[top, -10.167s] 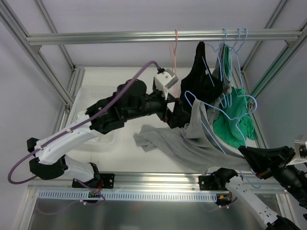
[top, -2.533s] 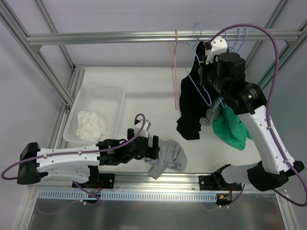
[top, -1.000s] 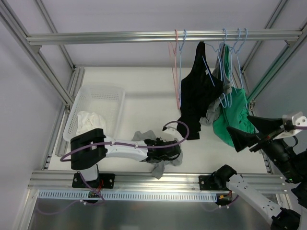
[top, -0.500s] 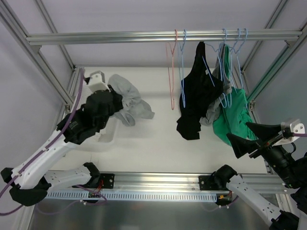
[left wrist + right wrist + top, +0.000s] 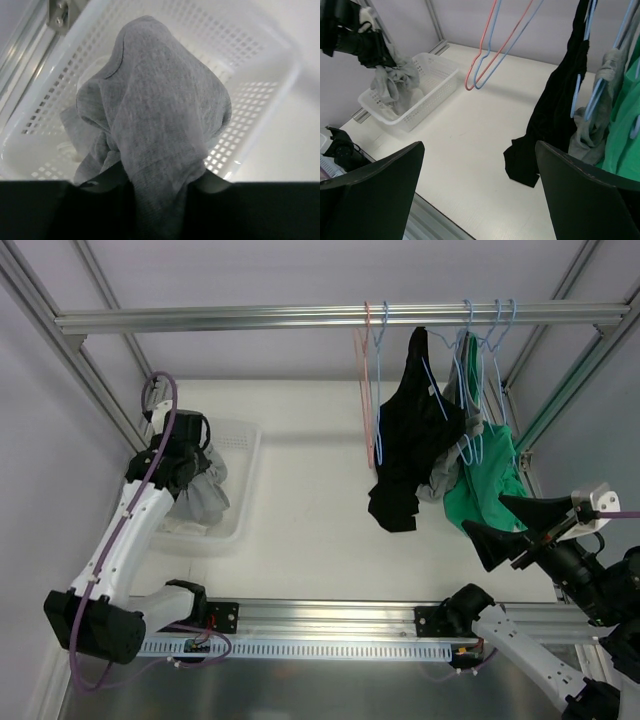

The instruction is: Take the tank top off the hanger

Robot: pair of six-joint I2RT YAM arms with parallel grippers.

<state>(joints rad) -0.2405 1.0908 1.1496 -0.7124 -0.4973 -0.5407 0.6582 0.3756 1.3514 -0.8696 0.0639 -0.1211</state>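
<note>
The grey tank top (image 5: pixel 155 125) hangs bunched from my left gripper (image 5: pixel 160 202), whose jaws are shut on its fabric. It dangles into the white basket (image 5: pixel 280 85) at the table's left, off any hanger. From above, the left gripper (image 5: pixel 190 462) sits over the basket (image 5: pixel 245 455) with the grey tank top (image 5: pixel 207 498) below it. My right gripper (image 5: pixel 485 517) stands open and holds nothing at the front right, near the hanging clothes. In the right wrist view the right gripper (image 5: pixel 480 165) faces bare table, with the grey tank top (image 5: pixel 395 82) far off.
An empty red hanger (image 5: pixel 366 380) and an empty blue hanger (image 5: pixel 380 380) hang on the top rail. To their right hang a black garment (image 5: pixel 410 440), a small grey garment (image 5: pixel 437 480) and a green garment (image 5: pixel 490 490) on blue hangers. Frame posts stand at the sides.
My left arm has swung from the table's middle to the left and carried the grey tank top down into the basket. The right gripper shifted slightly and opened.
</note>
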